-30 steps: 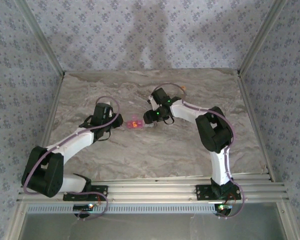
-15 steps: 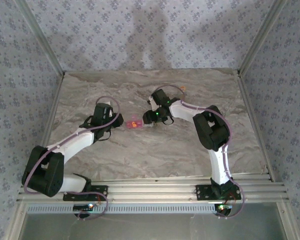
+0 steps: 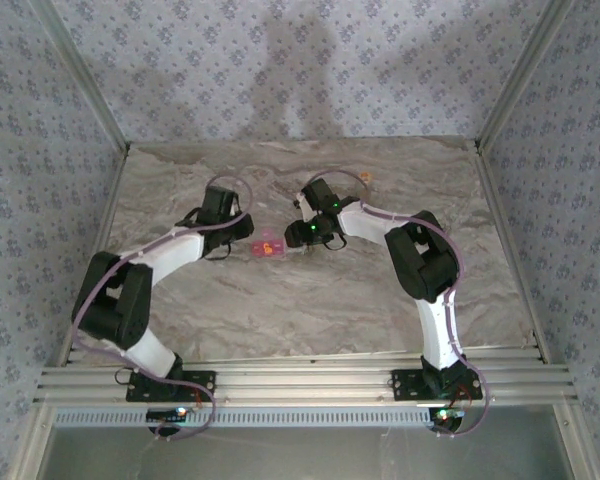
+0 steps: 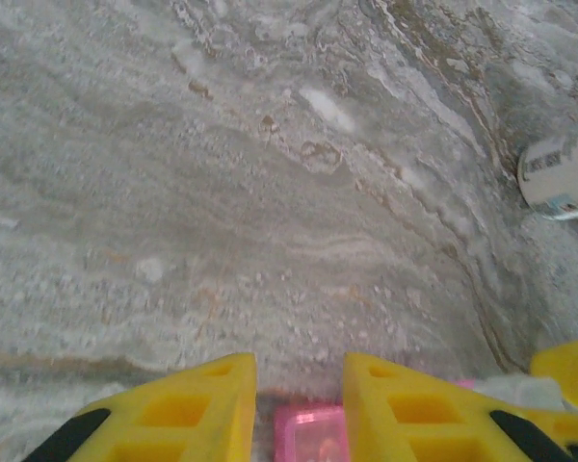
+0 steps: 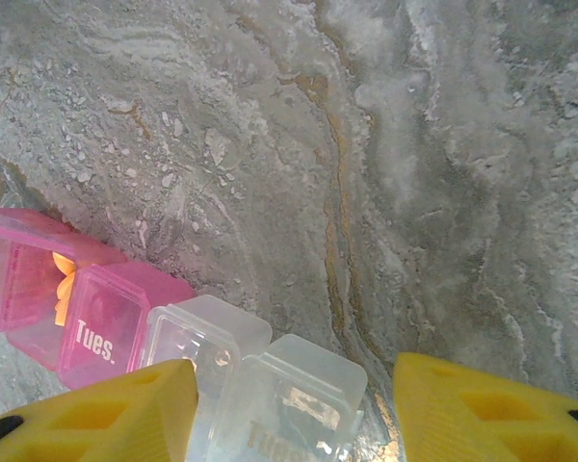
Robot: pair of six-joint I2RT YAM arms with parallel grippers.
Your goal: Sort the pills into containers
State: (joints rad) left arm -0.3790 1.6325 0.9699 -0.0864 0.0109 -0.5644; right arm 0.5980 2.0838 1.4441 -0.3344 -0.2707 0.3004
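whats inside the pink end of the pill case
An orange pill-like piece shows through the pill case beside the Tues. lid; whatever lies under that lid is obscured.

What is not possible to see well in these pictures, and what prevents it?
Left wrist view: the white bottle is cut off by the right edge; its label is blurred.
Left wrist view: whether the left gripper pinches the pill case is cut off by the bottom edge.
Right wrist view: fingers of the right gripper cover part of the case's clear end.
Top view: the case's contents are too small to tell.
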